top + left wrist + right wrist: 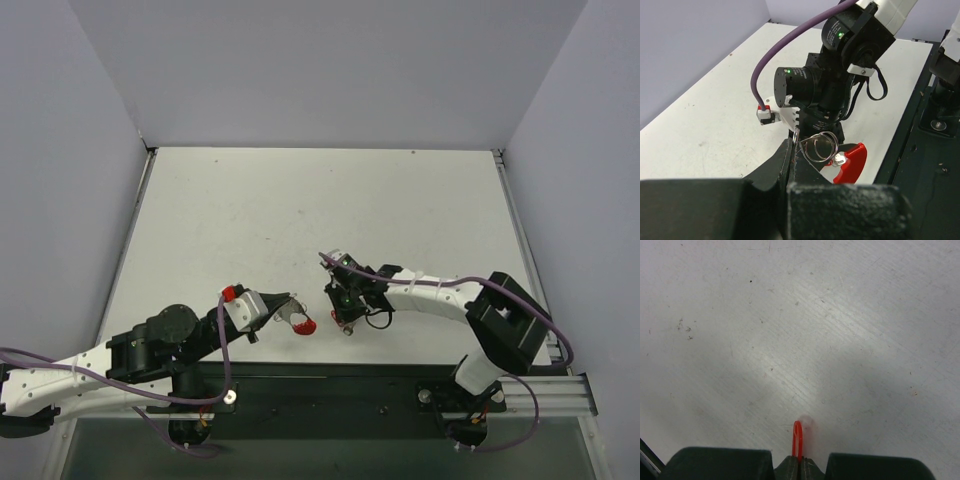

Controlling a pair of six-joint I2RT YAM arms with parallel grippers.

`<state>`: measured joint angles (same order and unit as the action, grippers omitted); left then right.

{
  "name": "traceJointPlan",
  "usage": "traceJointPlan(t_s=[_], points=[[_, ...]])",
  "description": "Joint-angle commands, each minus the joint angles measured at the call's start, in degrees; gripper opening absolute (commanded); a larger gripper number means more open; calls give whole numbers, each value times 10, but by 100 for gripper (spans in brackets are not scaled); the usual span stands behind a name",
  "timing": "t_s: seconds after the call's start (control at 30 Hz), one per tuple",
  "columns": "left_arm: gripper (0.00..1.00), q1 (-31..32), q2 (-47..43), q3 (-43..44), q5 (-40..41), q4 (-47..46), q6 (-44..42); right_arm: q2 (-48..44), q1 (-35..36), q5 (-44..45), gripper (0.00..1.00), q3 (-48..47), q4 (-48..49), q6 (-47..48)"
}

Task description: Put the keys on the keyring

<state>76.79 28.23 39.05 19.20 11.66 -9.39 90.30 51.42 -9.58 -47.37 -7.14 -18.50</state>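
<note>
The table (300, 210) is lit softly and evenly from above in the top view, faint shadows cast under the arms (430, 292). In the left wrist view the left gripper (792, 150) is rendered dark and blurred, with glints caught on the keyring (849, 162). In the right wrist view a brighter patch is seen mid-table and the keys (797, 439) are soft-edged.
</note>
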Motion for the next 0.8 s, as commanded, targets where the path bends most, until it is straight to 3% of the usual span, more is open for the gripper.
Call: traceJointPlan(t_s=[0.0, 0.13, 0.17, 0.2, 0.23, 0.3, 0.37, 0.53, 0.77], points=[[0, 1, -7, 24, -1, -6, 9, -65, 3, 74, 0, 25, 14, -9], [0, 2, -10, 19, 0, -10, 9, -171, 3, 116, 0, 61, 37, -9], [0, 1, -9, 18, 1, -11, 9, -180, 3, 106, 5, 69, 42, 7], [0, 2, -9, 17, 1, -14, 9, -187, 3, 99, 23, 76, 48, 17], [0, 2, -8, 16, 0, -18, 9, -182, 5, 74, 33, 76, 45, 21], [0, 1, -6, 15, 0, -22, 8, -163, 7, 45, 45, 60, 35, 38], [0, 1, -1, 14, 0, -24, 8, -137, 21, -1, 51, 55, 34, 50], [0, 1, 5, 19, 0, -18, 9, -144, 32, 11, 59, 65, 56, 31], [0, 1, 3, 17, -1, -19, 11, -141, 19, 71, 52, 75, 42, 4]])
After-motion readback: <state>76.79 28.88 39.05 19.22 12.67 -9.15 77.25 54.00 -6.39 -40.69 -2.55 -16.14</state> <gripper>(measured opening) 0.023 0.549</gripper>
